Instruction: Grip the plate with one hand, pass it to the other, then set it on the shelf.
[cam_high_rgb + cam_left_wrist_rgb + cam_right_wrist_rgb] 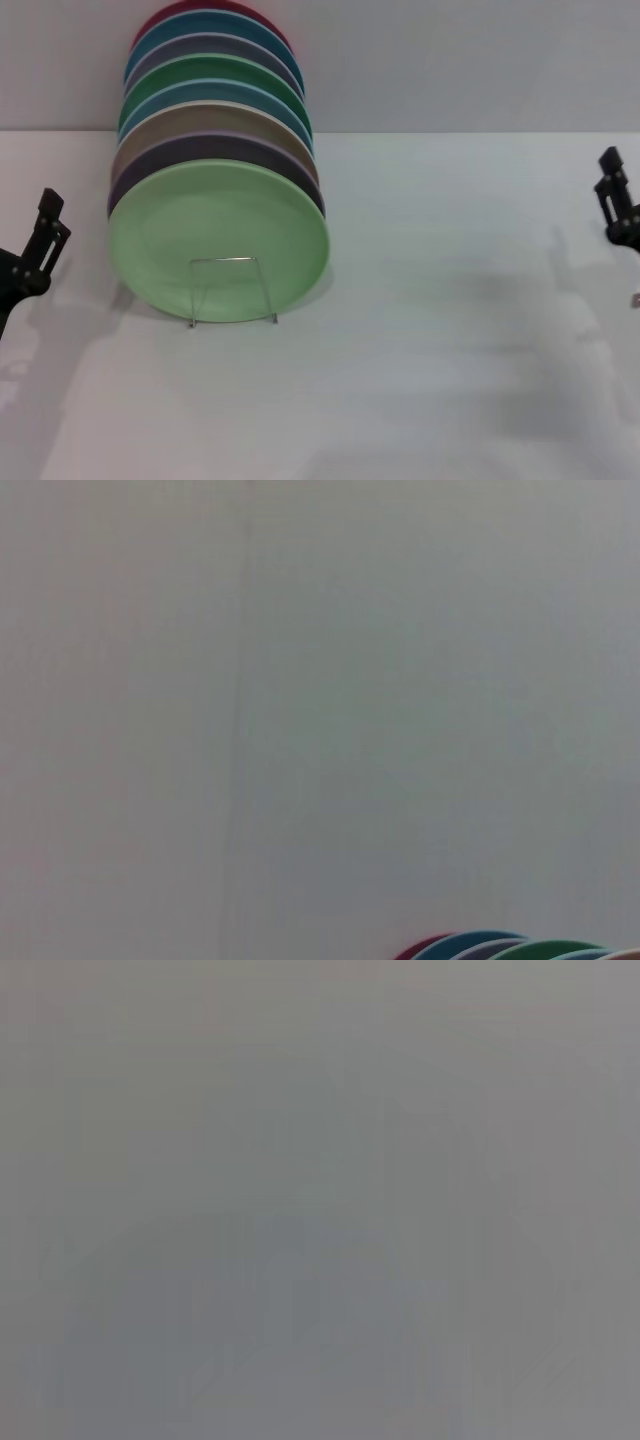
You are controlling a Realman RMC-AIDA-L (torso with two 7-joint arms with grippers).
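Note:
The pale mint-green plate (219,238) stands upright at the front of a row of plates in the thin wire shelf (232,291), whose square front loop crosses its lower face. My left gripper (42,240) is at the left edge of the head view, apart from the plate. My right gripper (615,198) is at the far right edge, well away from it. Neither gripper holds anything. The right wrist view shows only a grey surface.
Behind the mint plate stand several more plates (210,100) in purple, tan, blue, darker green, grey and red. Their top edges show in the left wrist view (510,947). The white table (450,350) spreads to the right and front.

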